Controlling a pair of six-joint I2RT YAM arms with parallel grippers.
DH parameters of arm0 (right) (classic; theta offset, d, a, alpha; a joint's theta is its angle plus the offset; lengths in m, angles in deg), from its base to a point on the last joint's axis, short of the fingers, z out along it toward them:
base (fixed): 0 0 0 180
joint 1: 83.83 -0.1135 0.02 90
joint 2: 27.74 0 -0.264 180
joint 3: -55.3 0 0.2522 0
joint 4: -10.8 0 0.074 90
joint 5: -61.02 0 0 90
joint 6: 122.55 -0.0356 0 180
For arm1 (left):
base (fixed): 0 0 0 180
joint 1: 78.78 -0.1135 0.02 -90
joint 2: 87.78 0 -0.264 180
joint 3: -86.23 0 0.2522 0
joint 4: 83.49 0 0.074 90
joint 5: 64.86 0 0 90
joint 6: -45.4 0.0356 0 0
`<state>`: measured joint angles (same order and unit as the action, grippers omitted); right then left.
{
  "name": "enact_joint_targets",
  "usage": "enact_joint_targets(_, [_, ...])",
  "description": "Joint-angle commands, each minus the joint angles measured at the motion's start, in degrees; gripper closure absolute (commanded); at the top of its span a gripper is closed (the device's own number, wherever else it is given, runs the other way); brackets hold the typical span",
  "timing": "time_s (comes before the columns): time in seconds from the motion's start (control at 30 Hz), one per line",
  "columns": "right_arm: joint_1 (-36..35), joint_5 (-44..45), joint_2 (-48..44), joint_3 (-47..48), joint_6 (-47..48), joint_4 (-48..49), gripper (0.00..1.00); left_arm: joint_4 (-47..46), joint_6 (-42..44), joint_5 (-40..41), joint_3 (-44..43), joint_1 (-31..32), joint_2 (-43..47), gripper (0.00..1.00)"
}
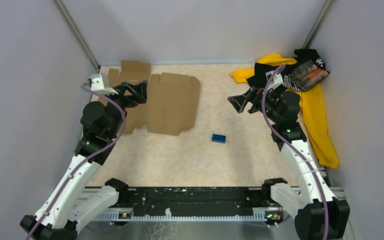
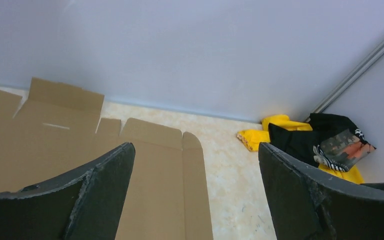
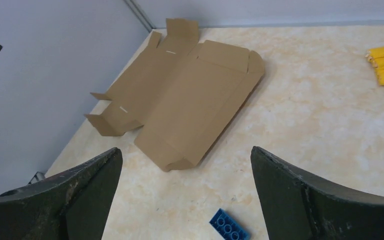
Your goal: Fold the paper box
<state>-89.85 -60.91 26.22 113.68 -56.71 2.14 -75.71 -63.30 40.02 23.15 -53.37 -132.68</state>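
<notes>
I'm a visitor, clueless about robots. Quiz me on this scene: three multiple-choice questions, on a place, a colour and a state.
1. Where is the small blue plastic block?
A. in a far corner
B. on the beige tabletop, near its middle
C. leaning on a wall

2. What colours is the crumpled cloth pile?
A. yellow and black
B. red and white
C. all green

3. How is the plain brown cardboard paper box?
A. folded shut
B. spread out as an open sheet
C. lifted up

Answers: 1 B, it lies alone mid-table; 2 A, yellow fabric, black on top; 3 B, flaps spread on the table.
</notes>
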Motion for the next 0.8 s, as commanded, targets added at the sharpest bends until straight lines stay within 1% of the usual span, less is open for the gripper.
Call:
enact_joint_targets(0.0, [-0.5, -3.5, -0.3, 4.4, -2.6, -0.8, 0.01, 14.4, -5.1, 0.6, -9.0, 0.4, -6.9, 0.01])
enact_joint_targets(0.1, [-0.6, -2.5, 2.4, 7.7, -5.3, -0.4, 0.01, 18.6, -5.3, 0.6, -14.6, 0.3, -11.3, 0.01])
enact_joint_targets(0.17, [-0.6, -4.6, 4.9, 8.8, -10.7, 5.4, 0.01, 20.4, -4.9, 1.0, -17.1, 0.4, -13.0, 0.01])
enact_joint_targets(0.23, [-0.6, -8.9, 7.5, 7.2, -19.7, 17.0, 0.01, 20.9, -4.4, 0.4, -18.8, 0.4, -13.7, 0.01])
enact_joint_targets(0.27, [-0.5, -7.8, 8.9, 4.8, -28.3, 24.4, 0.01, 21.2, -4.5, 0.3, -19.8, 0.3, -14.0, 0.01])
enact_joint_targets(0.3, [0.9, -9.1, 10.7, 2.5, -36.5, 30.7, 0.01, 21.5, -4.5, 0.0, -20.5, 0.3, -14.2, 0.01])
enact_joint_targets(0.33, [1.2, -11.0, 14.2, 1.3, -43.2, 40.8, 0.01, 21.5, -4.3, -0.4, -21.0, 0.3, -14.4, 0.01])
enact_joint_targets(0.37, [0.5, -13.6, 17.7, 4.0, -45.0, 43.9, 0.01, 21.7, -4.2, -0.6, -21.4, 0.3, -14.7, 0.01])
enact_joint_targets(0.4, [-0.5, -14.8, 20.3, 6.9, -43.4, 40.1, 0.01, 22.1, -4.1, -0.6, -21.9, 0.2, -15.4, 0.01])
enact_joint_targets(0.43, [-1.7, -13.8, 22.0, 9.7, -38.7, 32.9, 0.01, 22.7, -4.0, -1.1, -22.4, 0.0, -16.0, 0.01])
enact_joint_targets(0.5, [-4.9, -7.4, 23.9, 13.5, -26.8, 21.4, 0.01, 24.1, -3.6, -3.1, -23.3, -0.9, -18.1, 0.01])
enact_joint_targets(0.53, [-6.0, -4.3, 25.4, 15.4, -23.0, 17.1, 0.01, 25.2, -3.7, -4.2, -23.9, -1.6, -19.5, 0.01])
enact_joint_targets(0.57, [-6.6, -4.2, 28.0, 17.8, -19.7, 13.8, 0.01, 26.3, -3.7, -6.5, -24.6, -2.6, -21.2, 0.01])
enact_joint_targets(0.6, [-7.0, -6.5, 31.4, 21.0, -17.1, 9.8, 0.01, 27.6, -3.5, -8.5, -25.2, -3.7, -23.6, 0.01])
enact_joint_targets(0.63, [-7.5, -6.6, 34.3, 23.5, -14.5, 6.6, 0.01, 28.7, -3.3, -9.1, -25.8, -4.5, -25.2, 0.01])
enact_joint_targets(0.67, [-8.1, -4.7, 36.5, 24.9, -12.2, 4.3, 0.01, 29.5, -3.0, -8.4, -26.1, -4.8, -26.6, 0.01])
enact_joint_targets(0.73, [-9.0, -1.2, 39.4, 25.2, -8.9, 3.1, 0.03, 30.2, -2.8, -6.1, -25.8, -5.0, -28.1, 0.01])
enact_joint_targets(0.77, [-9.1, -0.6, 40.8, 24.6, -8.7, 3.7, 0.05, 29.9, -2.2, -6.3, -25.0, -5.0, -28.5, 0.01])
